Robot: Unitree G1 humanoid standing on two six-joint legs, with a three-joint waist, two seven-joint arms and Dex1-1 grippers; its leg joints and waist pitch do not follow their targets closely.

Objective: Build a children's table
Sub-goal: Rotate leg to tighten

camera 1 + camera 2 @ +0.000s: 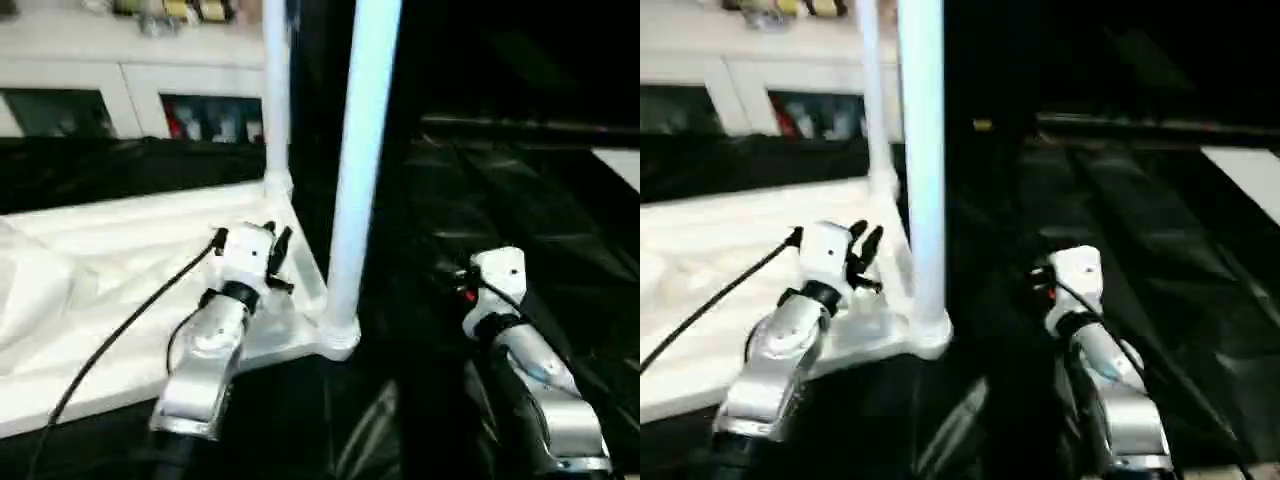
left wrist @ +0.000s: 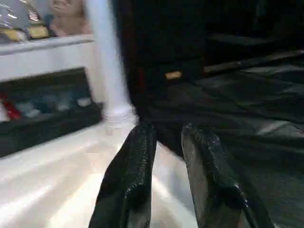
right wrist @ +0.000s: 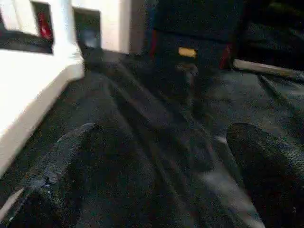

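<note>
Left eye view | table top (image 1: 120, 260) is lying upside down on black cover (image 1: 520, 200), two legs (image 1: 362, 150) standing up | left gripper (image 2: 164, 142) hovering over top, fingers narrowly parted, pinching nothing | right gripper (image 3: 166, 156) spread wide, empty

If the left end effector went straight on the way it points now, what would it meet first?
Probably the far upright leg standing in the tabletop's corner socket; the left end effector aims slightly beside it, so it might pass by.
</note>
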